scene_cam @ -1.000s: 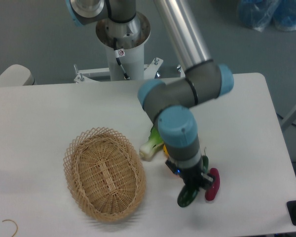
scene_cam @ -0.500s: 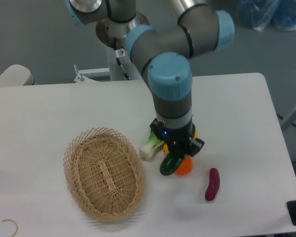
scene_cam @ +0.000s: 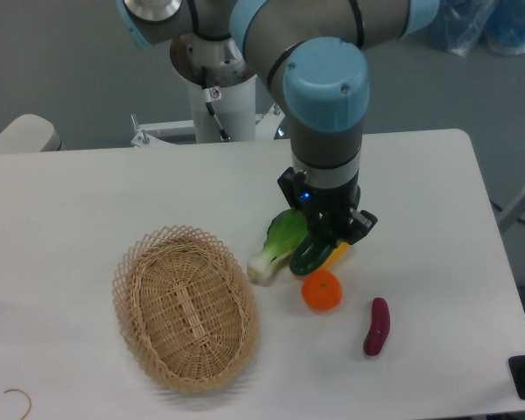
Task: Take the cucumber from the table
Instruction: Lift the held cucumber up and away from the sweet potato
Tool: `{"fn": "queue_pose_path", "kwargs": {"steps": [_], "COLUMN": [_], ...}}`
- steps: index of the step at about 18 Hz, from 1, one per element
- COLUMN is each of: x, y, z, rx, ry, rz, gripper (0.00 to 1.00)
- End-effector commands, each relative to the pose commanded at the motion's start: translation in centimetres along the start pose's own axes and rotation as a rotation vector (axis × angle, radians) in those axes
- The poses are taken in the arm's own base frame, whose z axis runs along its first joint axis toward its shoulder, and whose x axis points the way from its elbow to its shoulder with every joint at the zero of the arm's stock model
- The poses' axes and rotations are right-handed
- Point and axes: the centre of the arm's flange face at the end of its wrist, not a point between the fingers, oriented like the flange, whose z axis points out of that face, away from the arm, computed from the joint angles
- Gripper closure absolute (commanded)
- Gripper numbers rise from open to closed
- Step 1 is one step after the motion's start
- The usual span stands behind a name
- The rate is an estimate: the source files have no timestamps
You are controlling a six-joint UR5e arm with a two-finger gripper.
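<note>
The dark green glossy cucumber (scene_cam: 310, 255) hangs above the white table (scene_cam: 87, 201), held in my gripper (scene_cam: 325, 238), which is shut on its upper end. The cucumber's lower end points down and to the left, in front of the leafy bok choy. The arm's blue-capped wrist rises straight above the gripper and hides the cucumber's top and the fingers' grip.
A light-green bok choy (scene_cam: 276, 246) lies left of the gripper. An orange (scene_cam: 321, 290) sits just below it, and something yellow (scene_cam: 336, 255) peeks out beside the cucumber. A purple eggplant-like piece (scene_cam: 376, 326) lies at the lower right. A wicker basket (scene_cam: 185, 306) stands at the left.
The arm has risen and moved back from beside the purple piece, carrying the cucumber up off the table. The orange, hidden before, now shows below the gripper.
</note>
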Motion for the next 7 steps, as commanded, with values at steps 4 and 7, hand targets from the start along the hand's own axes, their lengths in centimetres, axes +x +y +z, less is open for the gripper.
{"fn": "queue_pose_path", "kwargs": {"steps": [4, 7], "x": [0.01, 0.01], "y": [-0.01, -0.07], "z": [-0.11, -0.19], "rx": [0.012, 0.019], "ry": [0.002, 0.003], "rz": [-0.002, -0.002], "gripper": [0.59, 0.59]}}
